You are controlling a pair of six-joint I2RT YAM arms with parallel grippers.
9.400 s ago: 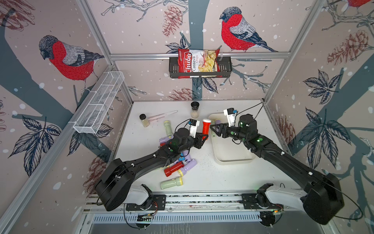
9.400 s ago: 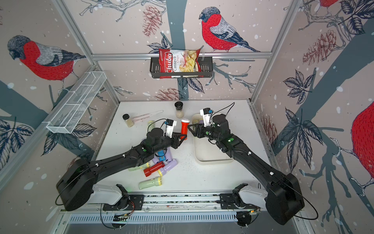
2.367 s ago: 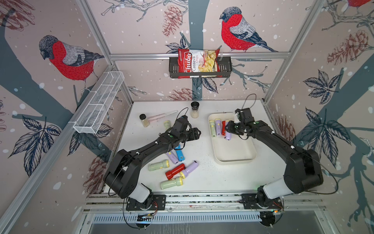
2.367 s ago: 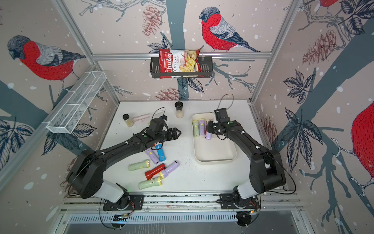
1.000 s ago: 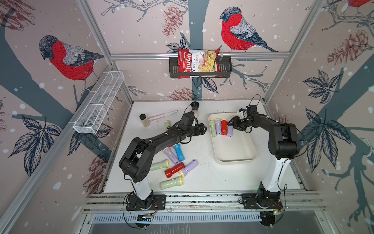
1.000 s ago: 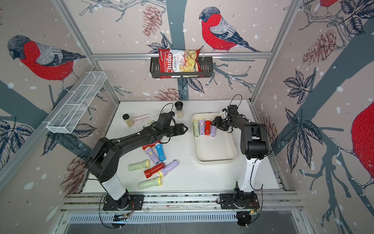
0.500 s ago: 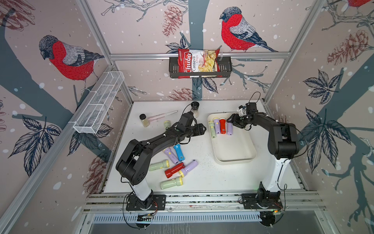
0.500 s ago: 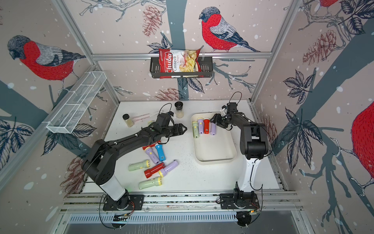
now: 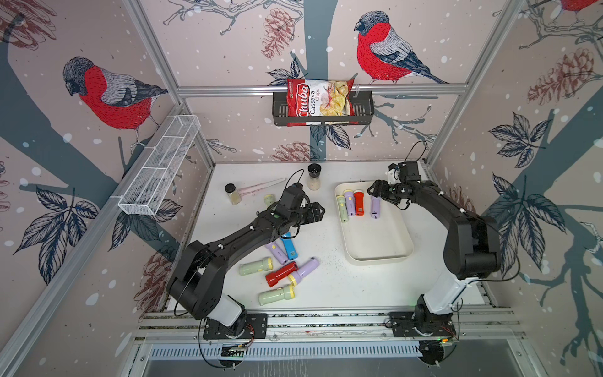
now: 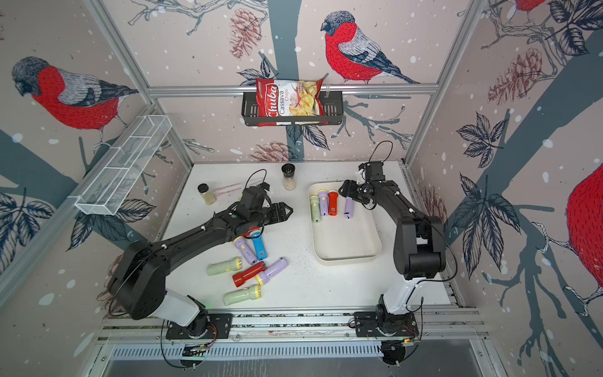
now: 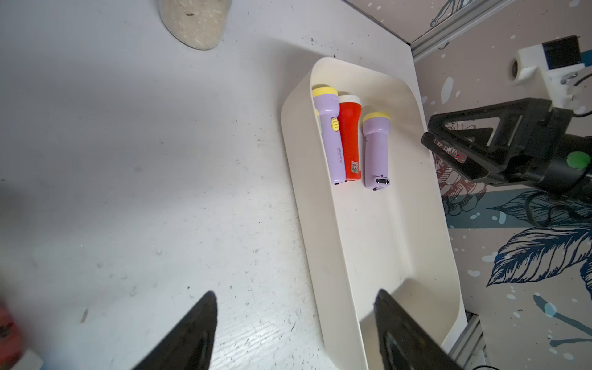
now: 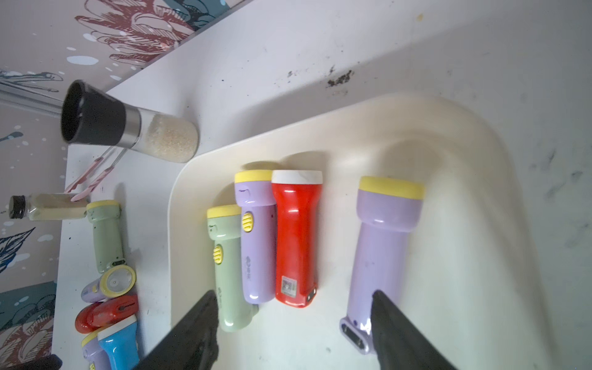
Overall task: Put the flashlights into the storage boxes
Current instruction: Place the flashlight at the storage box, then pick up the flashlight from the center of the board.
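Four flashlights [image 12: 296, 237] in tray [image 9: 375, 241] | left gripper [image 11: 294, 301] parted, empty | right gripper [image 12: 293, 294] parted, empty

You've got four flashlights [image 9: 359, 203] in the tray [image 9: 378, 241]: green, lilac, red touching, second lilac apart; right pincer [image 9: 372, 192] just beside that one; left pincer [image 9: 319, 212] over bare worktop [image 9: 326, 293]; loose flashlights [image 9: 281, 273] clustered nearer the front.

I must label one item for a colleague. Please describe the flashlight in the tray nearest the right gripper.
Find the cream tray on the right side of the table. Four flashlights lie at its far end. Yours is the lilac flashlight with a yellow rim lying alone; the other three are packed together.
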